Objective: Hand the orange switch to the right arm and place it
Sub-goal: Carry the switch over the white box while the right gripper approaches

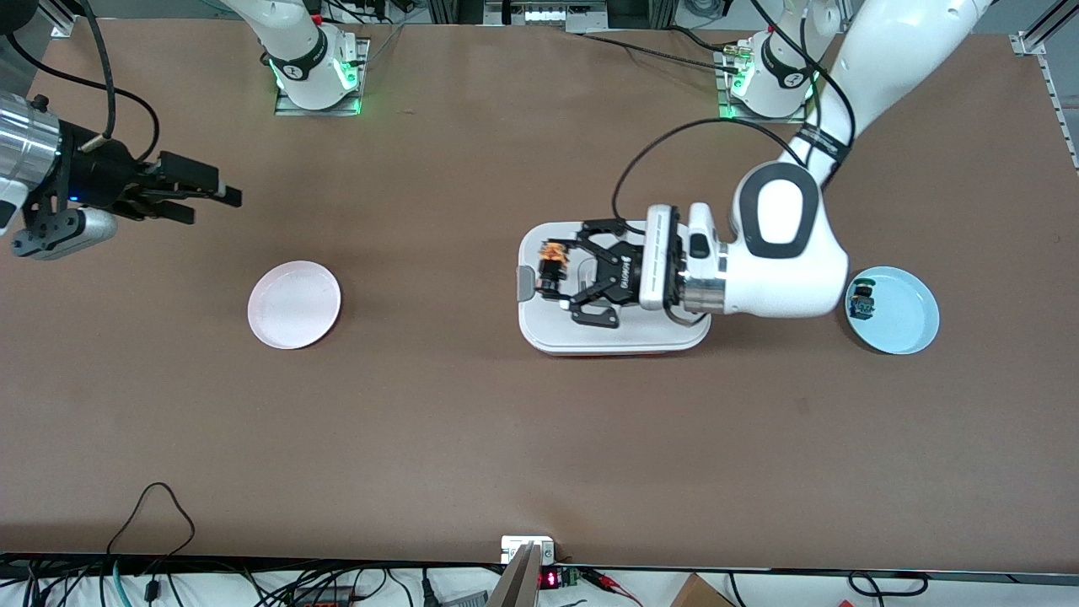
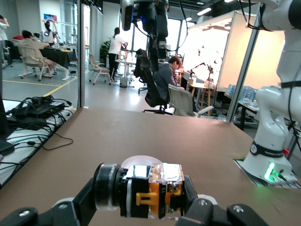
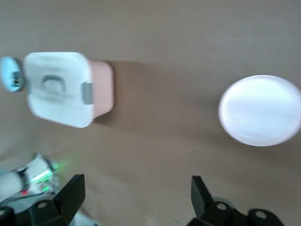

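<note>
The orange switch (image 1: 553,268) is a small black block with an orange body and a round end, and it hangs high over the white lidded box (image 1: 615,337). My left gripper (image 1: 560,274) is shut on it, with one black claw finger on each side. In the left wrist view the switch (image 2: 150,190) lies crosswise between the fingertips of the left gripper (image 2: 146,200). The right arm (image 1: 34,160) is moving, high in the air, at its own end of the table. Its right gripper (image 1: 215,205) is open and holds nothing. The right wrist view shows bare table in the wide gap between the jaws of the right gripper (image 3: 136,188).
A pale pink plate (image 1: 294,304) lies toward the right arm's end, also in the right wrist view (image 3: 261,110). A light blue plate (image 1: 906,324) at the left arm's end holds a dark blue-and-green component (image 1: 863,302). The white box (image 3: 56,87) stands mid-table.
</note>
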`<state>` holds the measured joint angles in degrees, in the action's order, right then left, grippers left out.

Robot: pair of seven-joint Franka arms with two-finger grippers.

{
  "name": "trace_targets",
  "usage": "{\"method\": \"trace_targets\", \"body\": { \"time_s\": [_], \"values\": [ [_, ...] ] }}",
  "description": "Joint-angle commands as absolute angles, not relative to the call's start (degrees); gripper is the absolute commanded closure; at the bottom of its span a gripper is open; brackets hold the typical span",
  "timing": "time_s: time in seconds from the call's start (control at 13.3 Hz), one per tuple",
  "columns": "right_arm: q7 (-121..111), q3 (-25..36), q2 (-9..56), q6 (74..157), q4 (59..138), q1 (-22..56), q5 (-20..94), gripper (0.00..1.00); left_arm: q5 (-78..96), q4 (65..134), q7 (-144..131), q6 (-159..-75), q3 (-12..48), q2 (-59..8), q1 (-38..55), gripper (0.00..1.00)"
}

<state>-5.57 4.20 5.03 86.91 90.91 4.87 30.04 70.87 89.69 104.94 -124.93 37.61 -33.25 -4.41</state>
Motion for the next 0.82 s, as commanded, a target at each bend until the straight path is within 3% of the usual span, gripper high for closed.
{"method": "trace_targets", "body": {
  "time_s": [0.0,0.75],
  "values": [
    [-7.29,4.31,6.32,86.22,91.41,6.23,37.85,0.0,74.97,90.09,106.79,-127.09,37.79,-32.61,-3.69,0.97],
    [-7.21,3.96,8.44,96.32,100.46,14.31,63.61,0.0,75.06,90.09,108.72,-127.09,37.88,-32.61,-3.78,0.97]
  ]
}}
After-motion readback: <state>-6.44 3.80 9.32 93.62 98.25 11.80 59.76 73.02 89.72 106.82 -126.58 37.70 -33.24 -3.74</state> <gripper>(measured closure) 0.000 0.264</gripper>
